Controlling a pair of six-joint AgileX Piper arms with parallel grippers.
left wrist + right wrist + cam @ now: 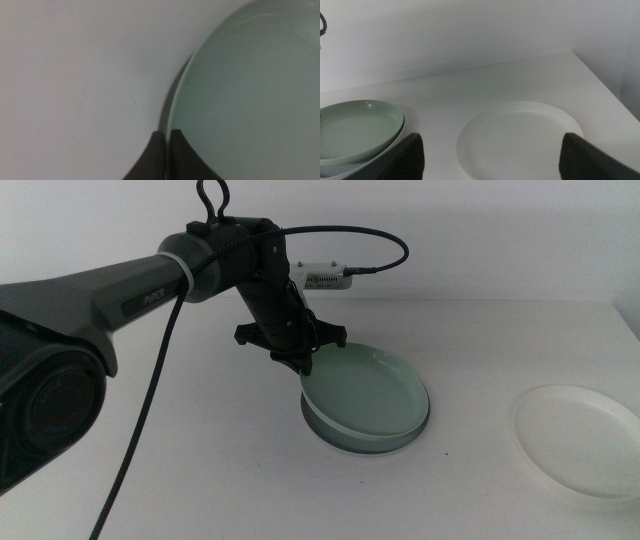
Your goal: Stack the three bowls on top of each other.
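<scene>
The pale mint green bowl (pixel 368 392) rests slightly tilted on the grey bowl (pixel 345 438) in the middle of the table. My left gripper (pixel 303 361) reaches in from the left and is shut on the green bowl's far-left rim. In the left wrist view its jaws (pixel 167 137) pinch the rim of the green bowl (pixel 250 90). The white bowl (pixel 578 438) lies alone at the right. My right gripper (pixel 497 160) is open, out of the middle view, hovering near the white bowl (pixel 520 135), with the green bowl (pixel 355 130) and the grey bowl (pixel 370 164) off to one side.
A small white box (pixel 325 277) with a black cable is mounted on my left arm near the wrist. The white wall stands close behind, and the table's right edge (pixel 628 330) runs near the white bowl.
</scene>
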